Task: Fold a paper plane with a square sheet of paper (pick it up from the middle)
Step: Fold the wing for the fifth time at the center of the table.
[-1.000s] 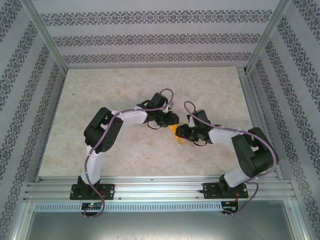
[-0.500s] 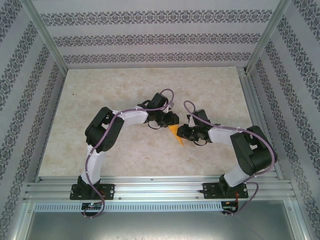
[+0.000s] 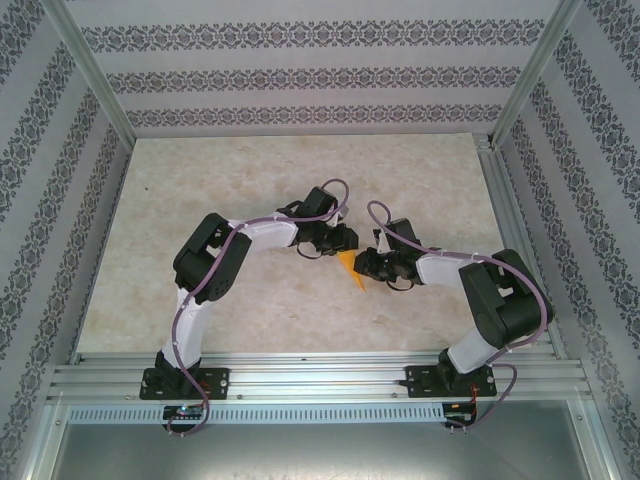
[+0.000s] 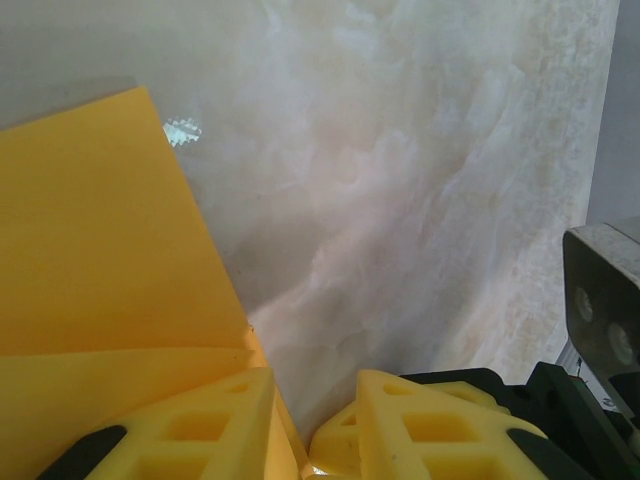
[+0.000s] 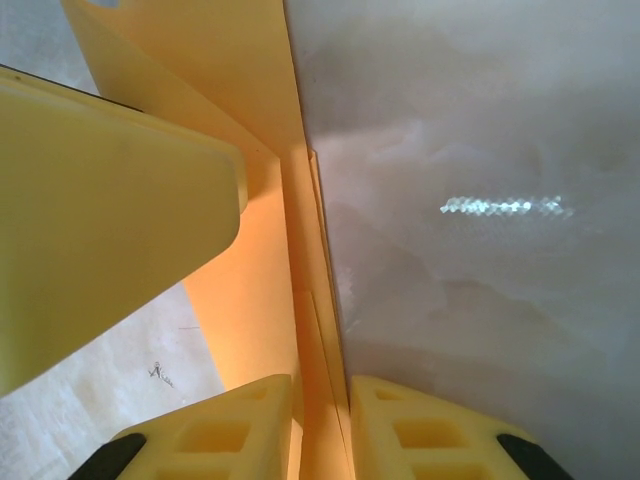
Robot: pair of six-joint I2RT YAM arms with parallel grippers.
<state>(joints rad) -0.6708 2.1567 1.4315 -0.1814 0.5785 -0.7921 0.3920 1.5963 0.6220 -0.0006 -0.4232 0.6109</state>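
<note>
2 grips are at the orange-yellow paper plane (image 3: 350, 268) near the middle of the table (image 3: 250, 180): the left gripper (image 4: 312, 405) is part open around one flap's edge, the right gripper (image 5: 320, 395) pinches its folded ridge.

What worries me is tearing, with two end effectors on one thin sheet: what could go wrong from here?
Tearing: the left end effector and right end effector are both at the same paper; if both grip it and pull apart, it may rip. Crooked crease: the layers between the right fingers look slightly uneven, so the fold could set off-line.
</note>
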